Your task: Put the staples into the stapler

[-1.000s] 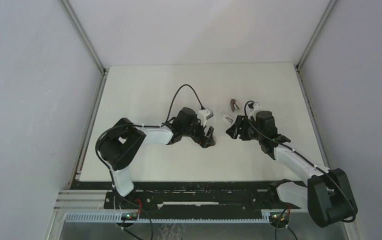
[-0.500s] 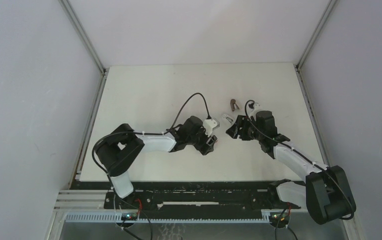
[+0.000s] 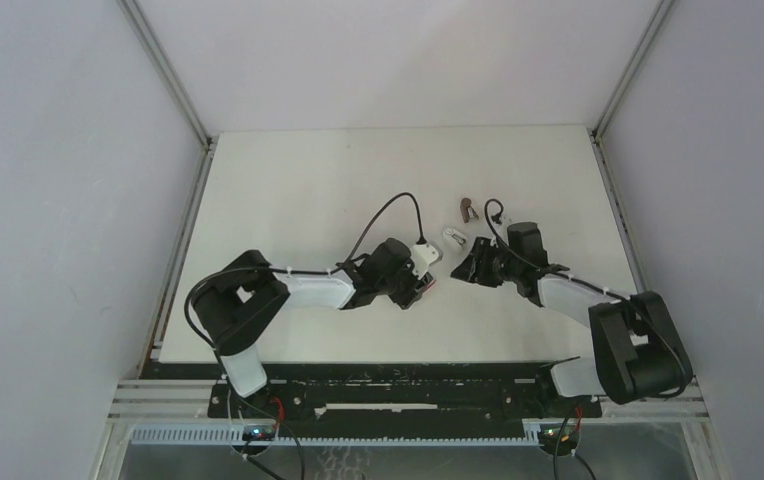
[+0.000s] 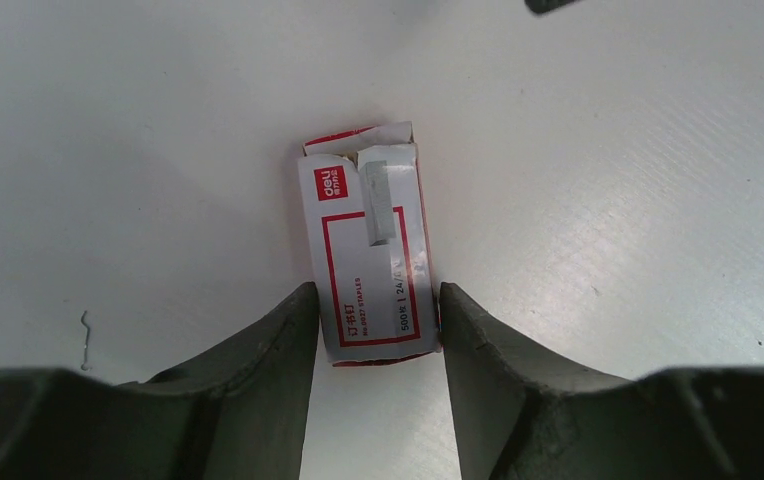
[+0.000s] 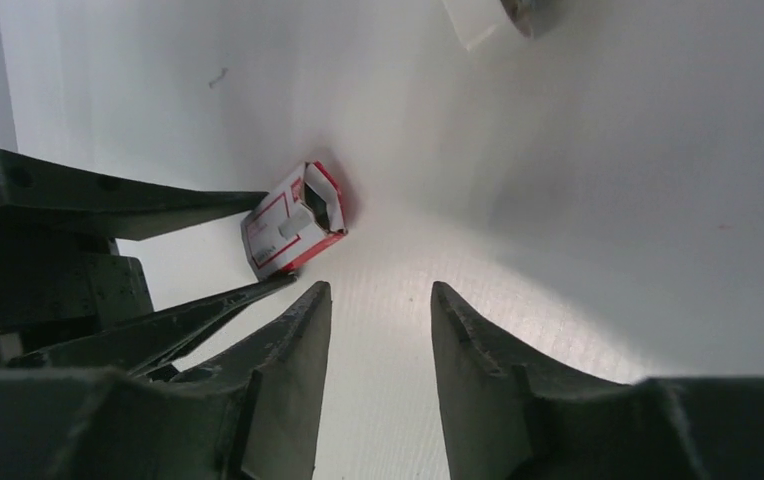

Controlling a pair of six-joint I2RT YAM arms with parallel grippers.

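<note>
Here, grey walls [image 3: 58, 200] flank a white table [image 3: 288, 190] bearing the stapler [image 3: 453, 237].

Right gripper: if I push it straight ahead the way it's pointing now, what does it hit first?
Probably the small red-and-white cardboard staple box pinched by the left gripper. The open right gripper aims just past its open end, so one finger may clip it; depth is unclear.

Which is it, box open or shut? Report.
Open. In the left wrist view the box has its far end flaps torn back, and a strip of greyish tape lies on the top face.
</note>
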